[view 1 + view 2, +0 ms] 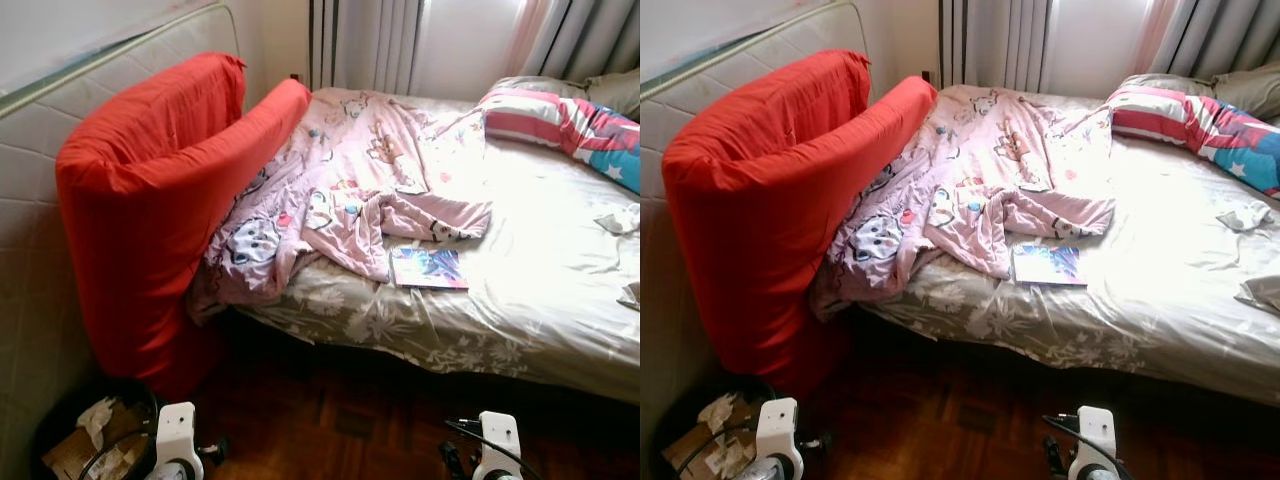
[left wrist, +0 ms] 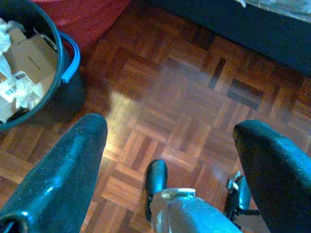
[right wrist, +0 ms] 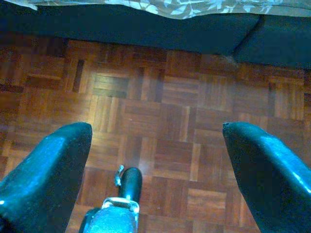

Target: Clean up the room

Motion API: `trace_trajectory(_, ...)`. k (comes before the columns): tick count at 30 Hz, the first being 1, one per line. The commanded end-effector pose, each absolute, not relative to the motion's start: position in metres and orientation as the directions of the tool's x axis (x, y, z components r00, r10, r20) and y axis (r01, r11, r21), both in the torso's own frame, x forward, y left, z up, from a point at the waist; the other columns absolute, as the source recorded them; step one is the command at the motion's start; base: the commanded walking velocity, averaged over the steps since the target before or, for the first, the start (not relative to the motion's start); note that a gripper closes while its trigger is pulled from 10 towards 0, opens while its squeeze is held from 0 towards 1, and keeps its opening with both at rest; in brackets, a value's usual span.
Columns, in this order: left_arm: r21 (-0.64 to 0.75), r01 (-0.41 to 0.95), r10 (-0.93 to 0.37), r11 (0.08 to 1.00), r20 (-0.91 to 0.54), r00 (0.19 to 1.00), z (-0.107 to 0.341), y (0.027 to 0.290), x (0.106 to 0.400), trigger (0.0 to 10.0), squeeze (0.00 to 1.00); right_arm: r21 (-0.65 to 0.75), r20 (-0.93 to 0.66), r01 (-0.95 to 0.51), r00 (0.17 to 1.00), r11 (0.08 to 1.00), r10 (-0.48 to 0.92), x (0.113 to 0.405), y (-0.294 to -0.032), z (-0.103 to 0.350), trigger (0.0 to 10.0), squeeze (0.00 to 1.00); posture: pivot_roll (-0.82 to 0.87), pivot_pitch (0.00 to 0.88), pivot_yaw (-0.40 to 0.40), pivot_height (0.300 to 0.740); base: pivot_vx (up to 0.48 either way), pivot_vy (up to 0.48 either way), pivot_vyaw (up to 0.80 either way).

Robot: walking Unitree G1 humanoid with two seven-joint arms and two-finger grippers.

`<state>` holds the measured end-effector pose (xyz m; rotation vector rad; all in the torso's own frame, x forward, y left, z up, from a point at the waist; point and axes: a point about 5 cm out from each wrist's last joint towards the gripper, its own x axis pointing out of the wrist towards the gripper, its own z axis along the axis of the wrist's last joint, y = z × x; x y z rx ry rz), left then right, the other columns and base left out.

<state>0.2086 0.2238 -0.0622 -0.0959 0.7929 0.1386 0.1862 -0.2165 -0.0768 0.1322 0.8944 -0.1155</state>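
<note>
A bed (image 1: 540, 280) with a floral sheet stands before me. A crumpled pink cartoon blanket (image 1: 350, 180) lies across its left half. A colourful book (image 1: 428, 268) rests flat near the front edge, just below the blanket. Crumpled white tissues (image 1: 620, 218) lie at the bed's right side. A black bin (image 1: 90, 440) holding cardboard and paper stands on the floor at lower left. My left gripper (image 2: 170, 128) hangs open over the parquet, near the bin (image 2: 29, 63). My right gripper (image 3: 156, 128) hangs open above the floor in front of the bed, holding nothing.
A large red cushion (image 1: 160, 200) leans against a white mattress (image 1: 40, 200) standing at the left wall, its upper end resting on the bed. A striped pillow (image 1: 560, 125) lies at the bed's far right. Curtains (image 1: 370, 45) hang behind. Parquet floor (image 1: 350, 420) runs between me and the bed.
</note>
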Motion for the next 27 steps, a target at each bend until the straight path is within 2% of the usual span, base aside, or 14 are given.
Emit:
trace_trajectory(1, -0.037, -0.167, 0.087, 0.985, -0.729, 0.679, -0.0638, 0.2247, 0.2064, 10.0, 0.0, 0.059, -0.782, 0.144, 0.622, 0.988, -0.044, 0.1867, -0.2173, -0.0763, 10.0, 0.0, 0.12, 0.014, -0.015, 0.74, 0.266, 0.0, 0.0)
trace_trajectory(6, -0.039, -0.167, 0.086, 0.985, -0.729, 0.679, -0.0637, 0.2244, 0.2066, 10.0, 0.0, 0.059, -0.781, 0.145, 0.622, 0.988, -0.045, 0.1868, -0.2176, -0.0762, 10.0, 0.0, 0.12, 0.017, -0.016, 0.74, 0.272, 0.0, 0.25)
trace_trajectory(22, -0.043, -0.17, 0.086, 0.984, -0.728, 0.68, -0.0636, 0.2236, 0.2073, 10.0, 0.0, 0.056, -0.779, 0.134, 0.625, 0.989, -0.041, 0.1878, -0.2183, -0.0754, 10.0, 0.0, 0.12, 0.028, -0.021, 0.74, 0.302, 0.0, 0.0)
trace_trajectory(27, -0.043, -0.171, 0.087, 0.984, -0.728, 0.68, -0.0634, 0.2235, 0.2076, 10.0, 0.0, 0.058, -0.778, 0.137, 0.627, 0.989, -0.041, 0.1881, -0.2184, -0.0753, 10.0, 0.0, 0.12, 0.032, -0.021, 0.74, 0.307, 0.0, 0.62)
